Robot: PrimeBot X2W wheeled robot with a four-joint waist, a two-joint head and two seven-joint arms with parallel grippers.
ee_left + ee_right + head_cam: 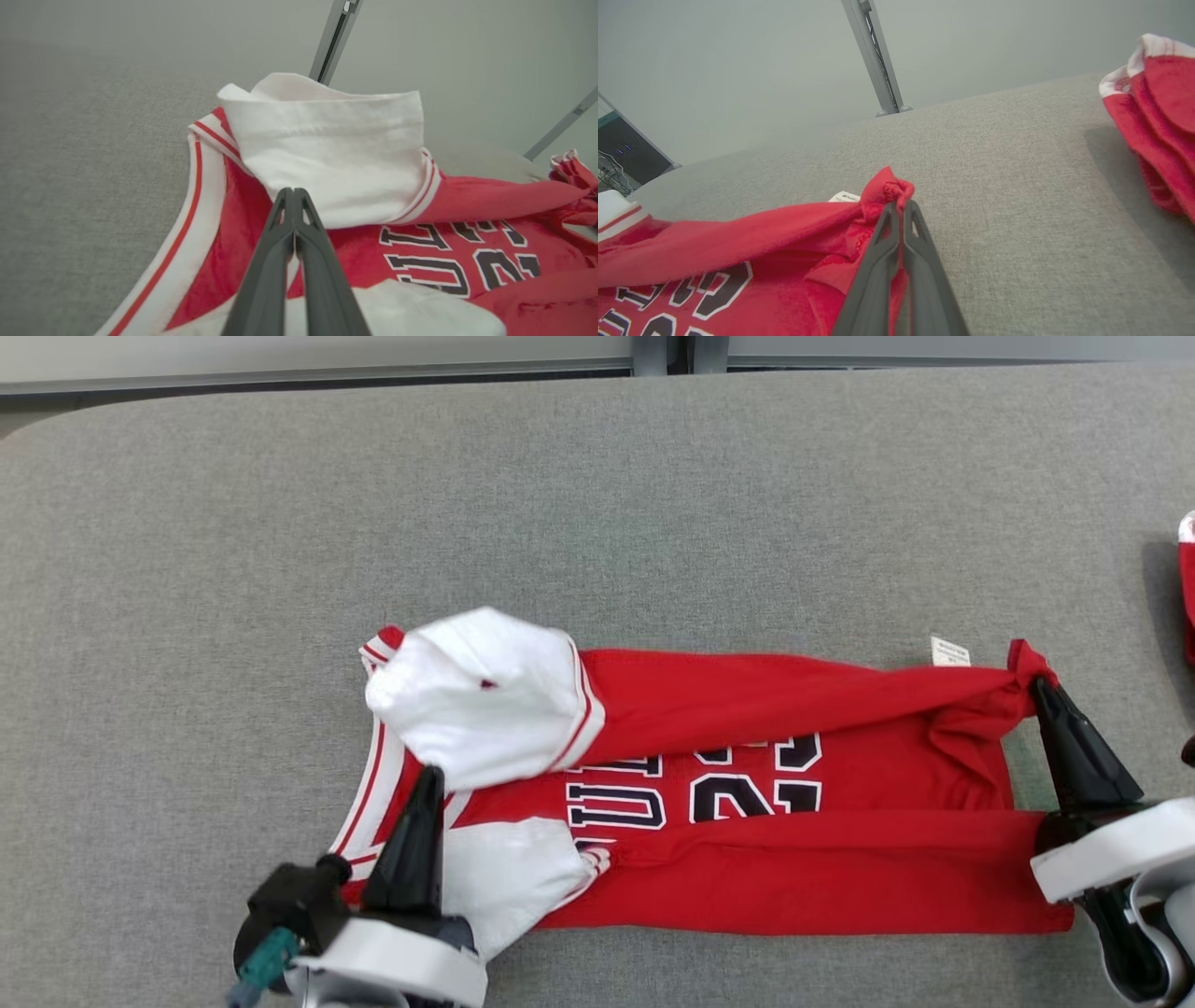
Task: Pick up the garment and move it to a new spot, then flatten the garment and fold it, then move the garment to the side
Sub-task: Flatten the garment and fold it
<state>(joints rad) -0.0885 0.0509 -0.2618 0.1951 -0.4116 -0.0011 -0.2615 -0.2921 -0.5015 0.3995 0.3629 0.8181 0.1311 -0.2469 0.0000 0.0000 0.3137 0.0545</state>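
One broad grey worktop [597, 504] carries everything, and its cloth-like surface probably grips fabric, so any sideways drag is likely to pull the folds apart rather than slide them. The garment [794, 859], a red jersey with white sleeves, lies lengthwise across the lower middle of the head view. Its near long edge is already turned in, and its far edge is partway over the lettering.

A second red bundle [1187, 579] sits at the right edge, close to the right arm. A wide swing on that side could knock it or catch it.

The upper white sleeve [476, 695] stands puffed rather than flat. If it is let go like this, I judge it traps a bulge and the fold sets crooked.

The right end effector [1038, 689] is pinching a small bunched corner of the red hem, in the right of the frame. So little cloth is caught that tension between the two arms could tug it free.

The left end effector [430, 775], lower left, has its fingers pressed together at the sleeve's near edge. Whether cloth is caught between them I cannot tell. If none is, that end will lag and the fold will skew.

A white label [950, 651] pokes out beside the hem and may stay exposed.
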